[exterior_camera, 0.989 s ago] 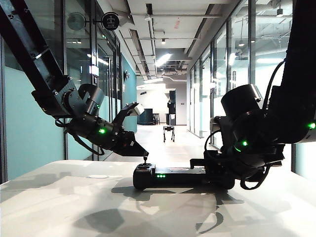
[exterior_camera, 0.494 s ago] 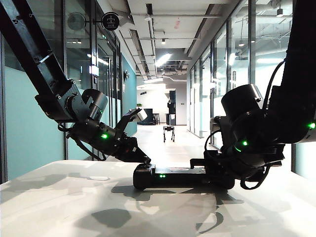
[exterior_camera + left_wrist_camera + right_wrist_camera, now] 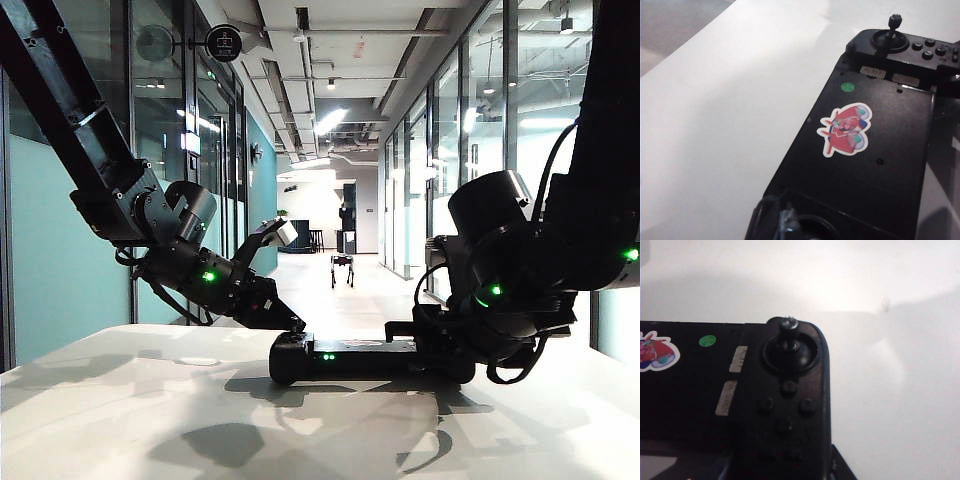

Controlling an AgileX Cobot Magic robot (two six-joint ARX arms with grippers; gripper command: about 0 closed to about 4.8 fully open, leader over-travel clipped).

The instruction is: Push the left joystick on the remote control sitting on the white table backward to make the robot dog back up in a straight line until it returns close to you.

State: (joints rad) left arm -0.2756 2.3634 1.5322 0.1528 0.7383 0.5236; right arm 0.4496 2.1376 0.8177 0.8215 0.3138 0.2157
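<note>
Left gripper (image 3: 290,322) sits centre-left of the exterior frame, tip at the black gamepad-shaped remote control (image 3: 345,356) on the matte white table (image 3: 150,410); its fingers I cannot tell. Left joystick hidden under it.

Right gripper (image 3: 440,345) clamps the remote's right end.

Small dark robot dog (image 3: 342,268) stands far down the corridor — a skewed push could veer it off line.

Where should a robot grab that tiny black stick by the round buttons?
Grip the thin black stick's knob from above: it stands upright in a round cup. The left gripper is over the black gamepad-shaped controller's other end, the right gripper at this end.
</note>
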